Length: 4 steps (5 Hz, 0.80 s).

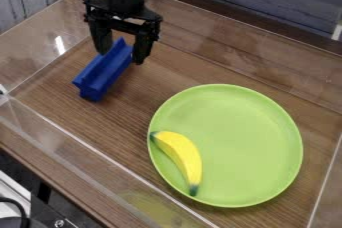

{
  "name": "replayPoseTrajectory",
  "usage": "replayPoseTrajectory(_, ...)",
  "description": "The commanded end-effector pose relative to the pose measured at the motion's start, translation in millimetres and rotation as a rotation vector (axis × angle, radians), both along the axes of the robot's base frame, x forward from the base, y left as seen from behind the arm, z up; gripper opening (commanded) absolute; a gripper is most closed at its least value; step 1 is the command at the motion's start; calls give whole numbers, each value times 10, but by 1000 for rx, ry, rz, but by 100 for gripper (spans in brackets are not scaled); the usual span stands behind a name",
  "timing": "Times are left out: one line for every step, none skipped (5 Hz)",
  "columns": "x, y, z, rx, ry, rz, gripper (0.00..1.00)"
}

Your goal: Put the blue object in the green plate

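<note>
The blue object (103, 70), a long royal-blue ridged block, lies on the wooden table at the left, angled from lower left to upper right. My black gripper (123, 46) hangs straight down over its far end, open, one finger on each side of the block's upper tip. Nothing is gripped. The green plate (247, 132) sits at the right front, well apart from the block.
A yellow banana (179, 158) lies on the plate's left front part. Clear plastic walls (54, 162) fence the table on the left and front. Bare wood lies between the block and the plate.
</note>
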<state>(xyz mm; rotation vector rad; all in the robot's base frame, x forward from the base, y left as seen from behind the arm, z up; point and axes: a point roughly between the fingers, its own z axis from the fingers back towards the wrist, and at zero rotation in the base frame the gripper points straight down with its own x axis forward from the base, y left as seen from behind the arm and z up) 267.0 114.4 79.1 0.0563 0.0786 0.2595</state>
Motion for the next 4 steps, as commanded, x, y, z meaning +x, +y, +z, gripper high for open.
replayPoseTrajectory(31,18,-14,16,-21,22,100)
replayPoseTrajectory(60,23,-104,16,-21,50,100)
replayPoseTrajectory(52,84,-119,13,-20,27,100)
replayPoseTrajectory(41,141,-124,10,-16,3,100)
